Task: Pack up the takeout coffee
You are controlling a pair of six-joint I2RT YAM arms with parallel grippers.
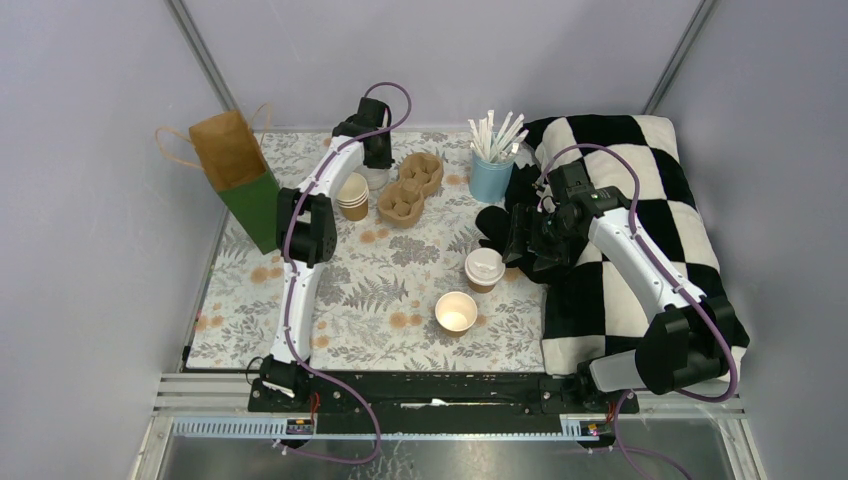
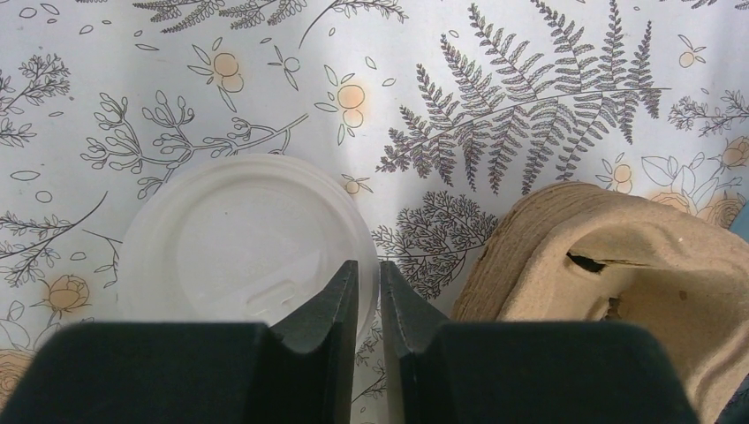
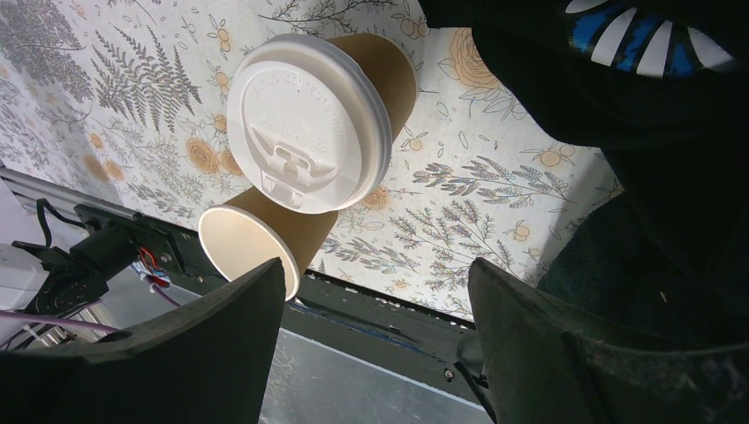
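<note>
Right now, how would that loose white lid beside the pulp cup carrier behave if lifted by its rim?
The white lid looks like thin moulded plastic, so it is probably very light and likely to flex where the left gripper seems closed on its rim. Flat and smooth-topped, it would probably slide rather than tip if pushed.

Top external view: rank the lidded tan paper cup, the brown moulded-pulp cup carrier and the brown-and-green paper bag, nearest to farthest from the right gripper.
1. Lidded tan paper cup, just left of the open right gripper, slightly nearer the bases.
2. Brown moulded-pulp cup carrier, farther left, toward the back.
3. Brown-and-green paper bag, far-left back corner.
</note>
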